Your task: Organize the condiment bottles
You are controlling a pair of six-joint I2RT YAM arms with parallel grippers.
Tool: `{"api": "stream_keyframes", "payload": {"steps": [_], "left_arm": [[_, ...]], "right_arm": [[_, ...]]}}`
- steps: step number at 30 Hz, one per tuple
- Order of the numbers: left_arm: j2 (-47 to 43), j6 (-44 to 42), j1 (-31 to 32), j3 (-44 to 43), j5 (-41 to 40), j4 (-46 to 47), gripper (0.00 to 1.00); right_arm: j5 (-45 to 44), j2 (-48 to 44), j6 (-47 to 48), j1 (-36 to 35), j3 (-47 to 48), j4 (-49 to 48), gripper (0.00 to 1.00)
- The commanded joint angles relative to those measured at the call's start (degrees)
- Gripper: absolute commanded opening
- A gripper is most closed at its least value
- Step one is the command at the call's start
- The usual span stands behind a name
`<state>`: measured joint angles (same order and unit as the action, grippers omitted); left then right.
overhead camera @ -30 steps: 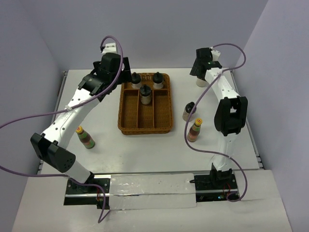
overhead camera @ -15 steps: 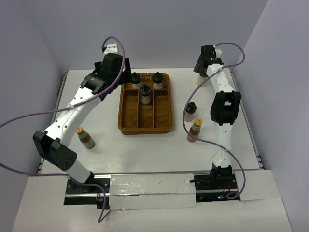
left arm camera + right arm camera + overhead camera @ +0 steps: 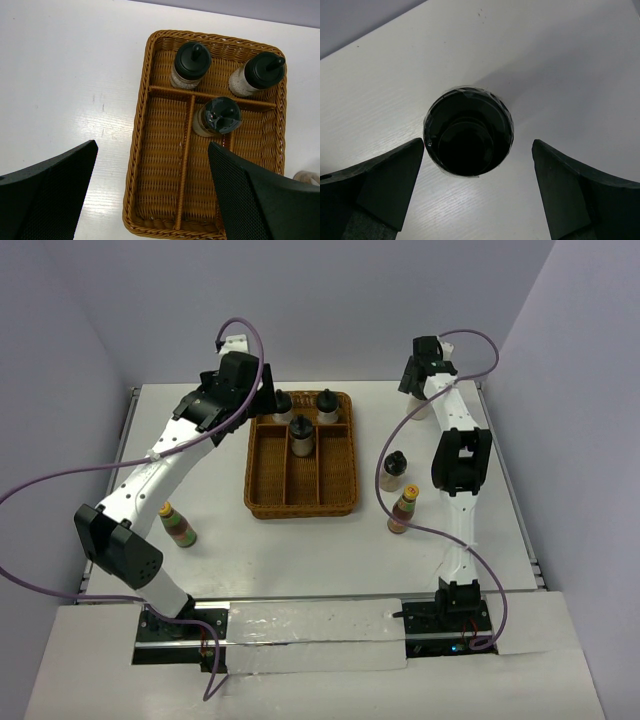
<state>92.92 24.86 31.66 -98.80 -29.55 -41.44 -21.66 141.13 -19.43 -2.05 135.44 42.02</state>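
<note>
The right gripper (image 3: 478, 147) stands wide, its fingers (image 3: 385, 190) straddling a black-capped bottle (image 3: 468, 131) without touching it. The cap sits slightly off-centre between them. To grip well, I judge it should centre over the cap, drop until the pads face the squat body below the cap, then close squarely and lift straight. How low the fingers reach I cannot tell, since the wrist view looks straight down.

This bottle stands near the far right corner of the table (image 3: 330, 550), close to the far edge and wall, so open room lies nearward and toward the wicker tray (image 3: 249, 475). On that side stand another black-capped bottle (image 3: 393, 470) and a yellow-capped bottle (image 3: 404, 508); a high carry should clear them.

The left gripper (image 3: 152, 145), also wide and empty, hangs over the tray, where three capped bottles (image 3: 191, 65) fill the far end. A second yellow-capped bottle (image 3: 177, 524) stands near the left edge.
</note>
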Motion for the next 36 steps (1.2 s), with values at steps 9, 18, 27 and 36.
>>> {"api": "stream_keyframes", "payload": {"steps": [9,18,27,36], "left_arm": [[0.5,0.5,-0.4,-1.6,-0.1,-0.2,0.99],[1.2,0.5,-0.4,-1.9,0.5,-0.2,0.99],[0.6,-0.3,-0.4,-2.1,1.1,0.7,0.99],[-3.4,-0.7,-0.4,0.8,0.0,1.2,0.99]], "right_arm": [[1.0,2.8,2.3,0.1,6.9,-2.4,0.81],[1.4,0.1,2.0,0.1,3.1,-4.0,0.41],[3.4,-14.6,0.2,-0.5,-3.8,-5.8,0.16],[-0.6,-31.5,4.7,-7.8,-12.9,-5.5,0.1]]}}
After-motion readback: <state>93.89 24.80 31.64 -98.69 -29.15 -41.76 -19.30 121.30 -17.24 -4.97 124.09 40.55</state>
